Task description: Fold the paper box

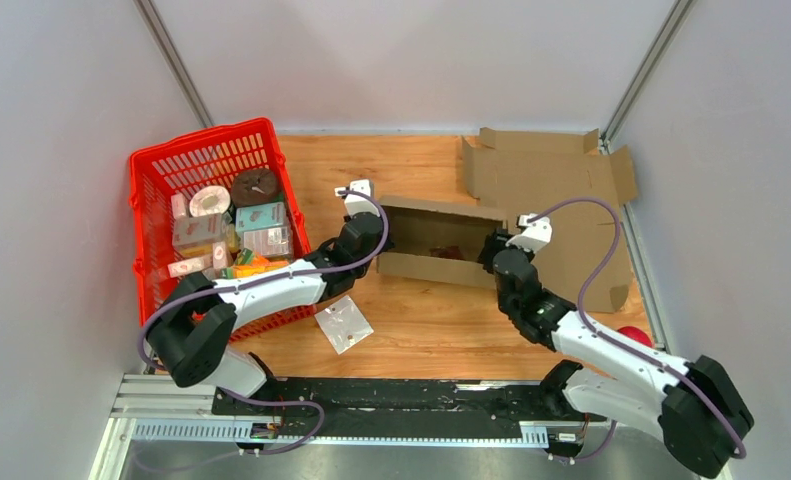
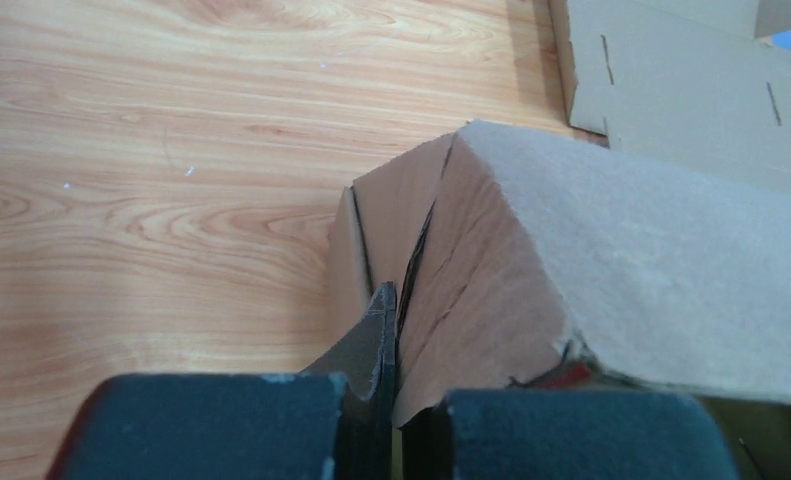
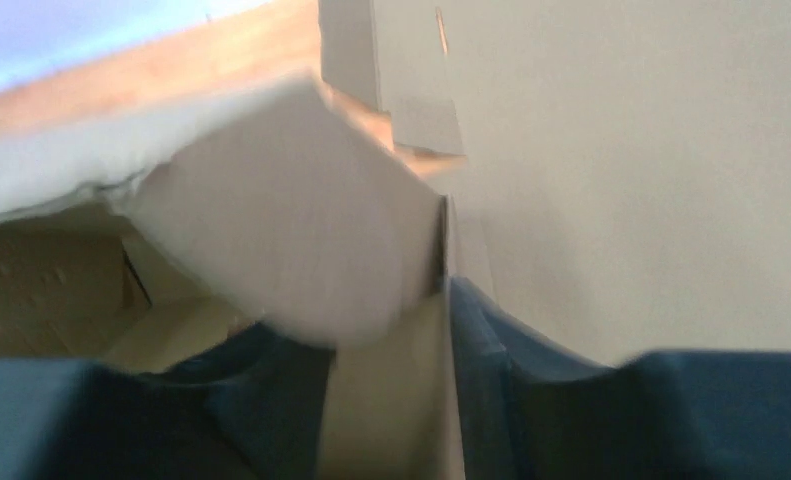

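Top external, left to right: one red basket [image 1: 206, 135], stocked; left tool [image 1: 379, 226], pinched shut on the left end flap of the one paper box [image 1: 436, 268]; box lies mid-bench [image 1: 421, 320], long axis left to right, top open; right tool [image 1: 493, 250] astride its right end wall, gripping or loose I cannot tell; one flat cardboard sheet [image 1: 551, 175] behind. Each arm is nearer its own end

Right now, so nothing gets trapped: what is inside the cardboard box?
The cardboard box is open-topped; its floor lies in shadow, with a reddish patch I cannot identify. The left gripper and right gripper cover its end corners.
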Available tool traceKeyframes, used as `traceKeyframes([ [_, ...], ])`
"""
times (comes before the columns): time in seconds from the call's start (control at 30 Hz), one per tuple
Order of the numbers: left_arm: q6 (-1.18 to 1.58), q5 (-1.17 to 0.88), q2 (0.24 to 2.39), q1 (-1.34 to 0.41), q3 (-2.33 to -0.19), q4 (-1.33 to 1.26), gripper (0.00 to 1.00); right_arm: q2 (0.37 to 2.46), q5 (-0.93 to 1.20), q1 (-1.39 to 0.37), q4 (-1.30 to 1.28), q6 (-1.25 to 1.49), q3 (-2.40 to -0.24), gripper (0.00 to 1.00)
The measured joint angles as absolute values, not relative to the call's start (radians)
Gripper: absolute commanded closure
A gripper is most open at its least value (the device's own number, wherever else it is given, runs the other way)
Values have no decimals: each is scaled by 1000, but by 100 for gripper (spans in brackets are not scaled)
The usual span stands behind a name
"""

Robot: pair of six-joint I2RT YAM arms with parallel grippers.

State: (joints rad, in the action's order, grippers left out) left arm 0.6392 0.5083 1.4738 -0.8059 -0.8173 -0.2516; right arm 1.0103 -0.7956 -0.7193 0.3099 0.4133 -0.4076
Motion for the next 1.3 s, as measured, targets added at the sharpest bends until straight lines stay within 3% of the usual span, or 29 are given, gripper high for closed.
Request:
traceKeyframes([
  [0.07,640,502,1466,-810,-810,-257,100,964,-758,-720,106,484,-470,25],
  [0.17,633,495,1451,-818,-797,-253,100,891,-656,-720,-208,564,-605,13],
  [0.43,605,551,1444,-863,-771,-283,100,685,-460,-722,-761,660,-873,0],
  [0.53,599,577,1444,-879,-765,-288,100,696,-413,-722,-813,642,-980,0],
  [0.73,597,609,1429,-895,-741,-302,100,953,-279,-710,-835,805,-1250,0],
  [0.97,600,640,1417,-915,-720,-315,100,997,-166,-721,-625,1275,-994,14],
  [1.23,601,714,1376,-962,-665,-335,100,1078,-266,-733,-490,1503,-973,20],
  [1.27,601,718,1375,-963,-664,-335,100,1078,-276,-733,-482,1514,-973,23],
  [1.3,601,722,1375,-965,-663,-336,100,1078,-284,-733,-476,1523,-973,32],
])
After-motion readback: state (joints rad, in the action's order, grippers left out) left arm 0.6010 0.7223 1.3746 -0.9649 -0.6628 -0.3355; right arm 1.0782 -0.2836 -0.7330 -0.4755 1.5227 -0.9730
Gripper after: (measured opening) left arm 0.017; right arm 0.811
